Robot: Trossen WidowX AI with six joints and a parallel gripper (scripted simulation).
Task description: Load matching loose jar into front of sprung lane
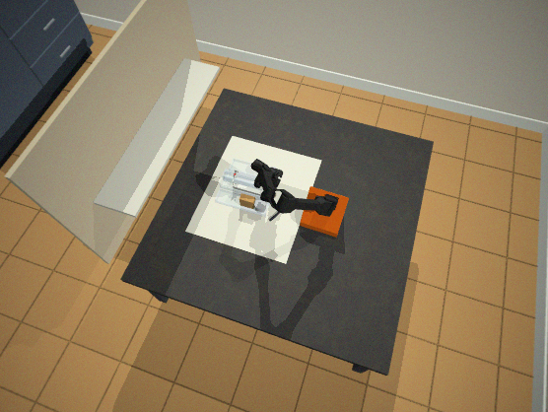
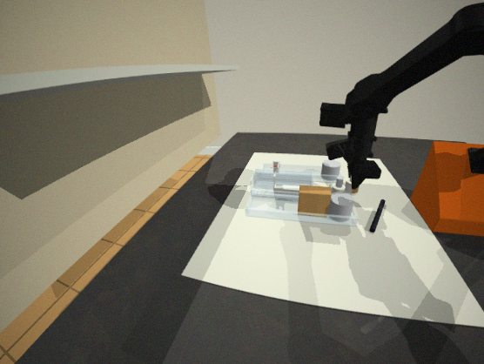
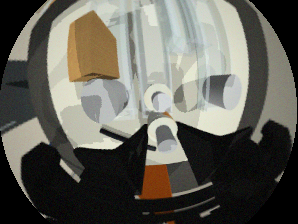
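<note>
New jar (image 2: 349,185) (image 3: 163,133) pinched between the jaws of the gripper (image 2: 356,187) (image 3: 161,125), at the lane's front, on the side towards the desk's (image 1: 345,296) (image 2: 109,305) orange-block edge. Old jar (image 2: 339,185) (image 3: 158,98) to be pressed back slowly and squarely, grip kept until seated.

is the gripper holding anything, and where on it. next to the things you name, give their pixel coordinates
Yes: the gripper (image 2: 356,186) (image 3: 161,125) is shut on a jar (image 3: 162,131) with a pale, knobbed top, gripped at its sides; the exact height of the hold cannot be told.
</note>
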